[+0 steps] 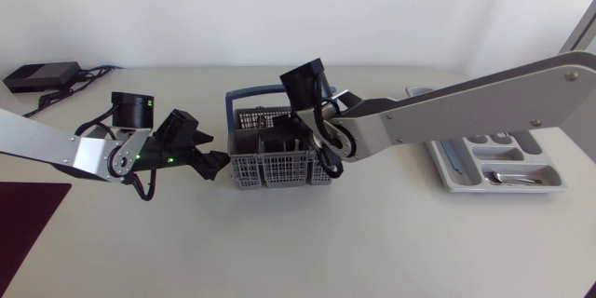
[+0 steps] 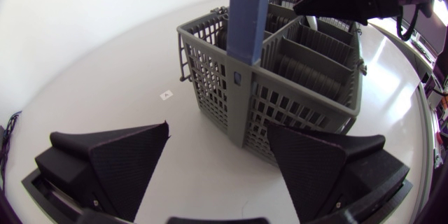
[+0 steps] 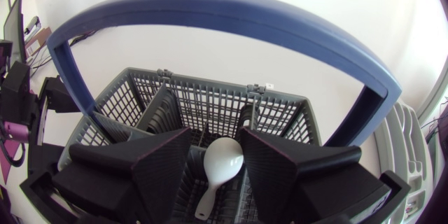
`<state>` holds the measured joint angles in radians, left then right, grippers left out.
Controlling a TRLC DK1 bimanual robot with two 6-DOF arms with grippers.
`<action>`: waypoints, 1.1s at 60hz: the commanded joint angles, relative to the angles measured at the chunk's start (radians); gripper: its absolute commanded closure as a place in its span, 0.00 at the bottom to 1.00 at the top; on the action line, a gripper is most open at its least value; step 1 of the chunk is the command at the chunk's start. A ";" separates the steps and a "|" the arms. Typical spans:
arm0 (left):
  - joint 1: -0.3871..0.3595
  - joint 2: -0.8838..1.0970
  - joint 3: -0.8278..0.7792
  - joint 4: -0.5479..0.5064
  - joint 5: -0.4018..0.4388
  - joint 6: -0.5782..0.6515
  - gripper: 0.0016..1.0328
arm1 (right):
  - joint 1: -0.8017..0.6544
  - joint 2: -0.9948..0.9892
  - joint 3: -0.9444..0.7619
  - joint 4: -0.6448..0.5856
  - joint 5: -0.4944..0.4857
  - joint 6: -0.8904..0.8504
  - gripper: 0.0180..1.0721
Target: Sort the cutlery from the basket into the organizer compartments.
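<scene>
The grey cutlery basket (image 1: 250, 173) with its blue handle (image 3: 231, 10) stands mid-table. My right gripper (image 1: 296, 145) reaches down into it from above. In the right wrist view a white spoon (image 3: 222, 162) lies in a compartment between the half-spread fingers of that gripper (image 3: 215, 134), close to one finger with a gap to the other, so it is open. My left gripper (image 1: 217, 164) hangs wide open just left of the basket (image 2: 294, 91), its fingers (image 2: 129, 157) clear of the basket wall. The white organizer (image 1: 445, 172) sits at the right with some cutlery (image 1: 512, 179) in it.
A black box (image 1: 37, 76) with cables lies at the back left. A dark red mat (image 1: 23, 223) covers the front left corner. The right arm (image 1: 466, 107) spans the table between basket and organizer.
</scene>
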<state>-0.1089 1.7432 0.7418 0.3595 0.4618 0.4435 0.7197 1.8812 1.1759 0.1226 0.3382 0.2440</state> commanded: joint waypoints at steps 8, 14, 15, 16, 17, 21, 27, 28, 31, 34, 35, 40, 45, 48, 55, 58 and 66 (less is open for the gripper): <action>-0.014 0.001 0.013 0.006 -0.002 -0.029 0.05 | 0.044 -0.024 -0.022 -0.086 -0.036 0.028 0.49; -0.014 -0.007 0.010 0.006 -0.002 -0.031 0.05 | 0.046 -0.030 -0.016 -0.104 -0.044 0.026 0.49; -0.014 -0.007 0.010 0.006 -0.002 -0.031 0.05 | 0.047 -0.033 -0.018 -0.104 -0.044 0.024 0.49; -0.014 -0.010 0.010 0.006 -0.002 -0.031 0.05 | 0.049 -0.036 -0.018 -0.104 -0.044 0.024 0.49; -0.014 -0.010 0.010 0.006 -0.002 -0.031 0.05 | 0.050 -0.037 -0.018 -0.106 -0.044 0.024 0.49; -0.014 -0.013 0.008 0.004 -0.003 -0.031 0.05 | 0.053 -0.042 -0.018 -0.106 -0.045 0.020 0.49; -0.015 -0.011 0.008 0.006 -0.005 -0.032 0.05 | 0.055 -0.048 -0.024 -0.106 -0.062 0.018 0.49; -0.015 -0.011 0.008 0.006 -0.005 -0.032 0.05 | 0.055 -0.048 -0.025 -0.104 -0.065 0.018 0.49; -0.017 -0.011 0.007 0.006 -0.008 -0.032 0.05 | 0.055 -0.051 -0.028 -0.097 -0.068 0.015 0.49; -0.020 -0.010 0.007 0.006 -0.009 -0.032 0.05 | 0.055 -0.048 -0.032 -0.086 -0.059 0.009 0.49; -0.020 -0.010 0.007 0.006 -0.009 -0.032 0.05 | 0.055 -0.042 -0.035 -0.070 -0.051 0.005 0.49; -0.021 -0.007 0.007 0.007 -0.012 -0.032 0.05 | 0.047 -0.011 -0.041 -0.024 -0.027 -0.011 0.49; -0.028 -0.005 0.008 0.007 -0.015 -0.032 0.05 | 0.038 0.012 -0.039 -0.001 -0.027 -0.015 0.49; -0.031 -0.004 0.008 0.007 -0.017 -0.035 0.05 | 0.038 0.018 -0.045 0.028 -0.028 -0.025 0.49; -0.040 -0.001 0.011 0.009 -0.018 -0.042 0.05 | 0.038 0.002 -0.061 0.037 -0.044 -0.025 0.49; -0.043 0.001 0.011 0.009 -0.020 -0.042 0.05 | 0.038 -0.008 -0.073 0.048 -0.056 -0.025 0.49; -0.046 0.001 0.013 0.009 -0.025 -0.042 0.05 | 0.044 -0.073 -0.119 0.077 -0.068 -0.035 0.49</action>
<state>-0.1349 1.7428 0.7418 0.3576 0.4282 0.4252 0.7509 1.8462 1.1061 0.1886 0.2920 0.2169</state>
